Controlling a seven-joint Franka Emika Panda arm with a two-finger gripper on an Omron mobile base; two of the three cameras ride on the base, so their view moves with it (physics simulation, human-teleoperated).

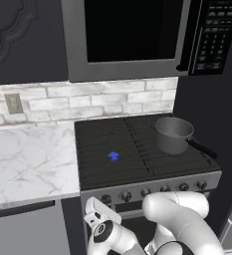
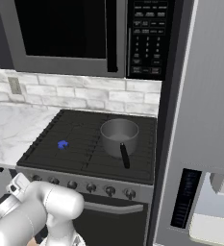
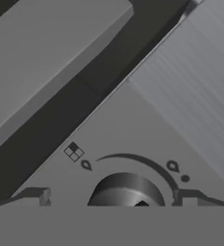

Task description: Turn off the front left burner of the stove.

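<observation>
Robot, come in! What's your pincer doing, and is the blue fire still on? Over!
Pincer open, right up at a stove knob, not gripping. Front left burner still burning blue. Saucepan on another grate, not in the way. Over.

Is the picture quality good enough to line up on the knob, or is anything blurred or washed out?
Hand view: knob soft-edged and cropped at the bottom, gripper straddling it. Left base view: flame on the front left burner crisp, knobs small. Right base view: even light, no glare on the stove.
</observation>
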